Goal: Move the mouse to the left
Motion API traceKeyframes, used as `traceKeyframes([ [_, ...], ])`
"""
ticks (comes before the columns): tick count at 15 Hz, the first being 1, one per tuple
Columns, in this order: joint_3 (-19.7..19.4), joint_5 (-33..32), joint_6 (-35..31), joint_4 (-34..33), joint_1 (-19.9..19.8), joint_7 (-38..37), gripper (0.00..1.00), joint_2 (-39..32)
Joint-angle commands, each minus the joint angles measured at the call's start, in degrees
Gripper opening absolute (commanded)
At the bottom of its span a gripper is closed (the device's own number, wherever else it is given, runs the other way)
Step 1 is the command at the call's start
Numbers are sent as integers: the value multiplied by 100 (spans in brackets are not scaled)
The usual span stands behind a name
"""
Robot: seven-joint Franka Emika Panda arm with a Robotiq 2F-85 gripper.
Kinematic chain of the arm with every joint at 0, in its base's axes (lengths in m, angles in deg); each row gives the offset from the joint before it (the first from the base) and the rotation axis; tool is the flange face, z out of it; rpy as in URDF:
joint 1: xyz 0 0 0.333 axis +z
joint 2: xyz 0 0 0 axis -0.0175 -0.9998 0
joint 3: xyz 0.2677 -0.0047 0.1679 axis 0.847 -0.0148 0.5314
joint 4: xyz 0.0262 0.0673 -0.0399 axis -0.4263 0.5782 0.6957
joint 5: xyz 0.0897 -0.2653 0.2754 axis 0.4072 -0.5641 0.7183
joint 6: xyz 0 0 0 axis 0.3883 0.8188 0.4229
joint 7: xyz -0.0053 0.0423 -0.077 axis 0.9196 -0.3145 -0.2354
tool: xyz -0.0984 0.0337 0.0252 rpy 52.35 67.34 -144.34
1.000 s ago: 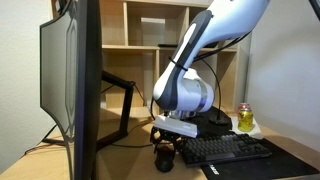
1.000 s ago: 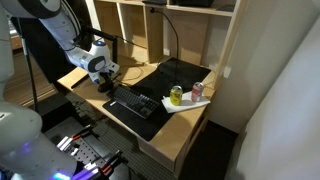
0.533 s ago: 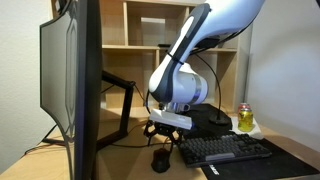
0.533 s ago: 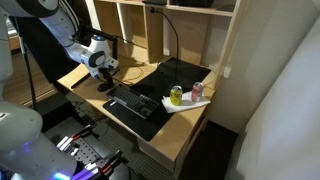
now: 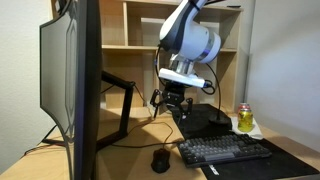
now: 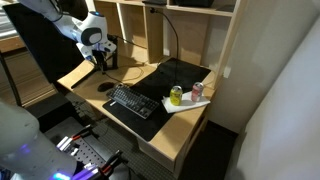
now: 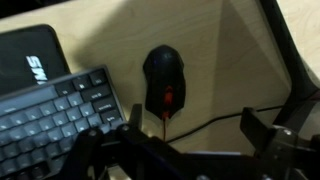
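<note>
While looking down past the gripper, sees its fingers parted wide, clasping nothing and touching nothing. Finds the mouse on bare wood just beside the short end of the keyboard, apart from it, with a red glow at the wheel and a thin cord running off away from the keyboard. Places the gripper high above that end of the keyboard in both exterior views, well clear of the mouse below. Catches white lettering on a black pad along the keyboard's long edge, cut off and too blurred to read. Cannot read the label on the yellow-green can near the keyboard's other end.
</note>
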Motion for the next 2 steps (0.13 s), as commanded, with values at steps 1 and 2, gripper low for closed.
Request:
traceKeyframes([
  [1,20,37,314,68,-95,-16,100,261],
  [2,18,66,471,142,-137,-22,100,455],
])
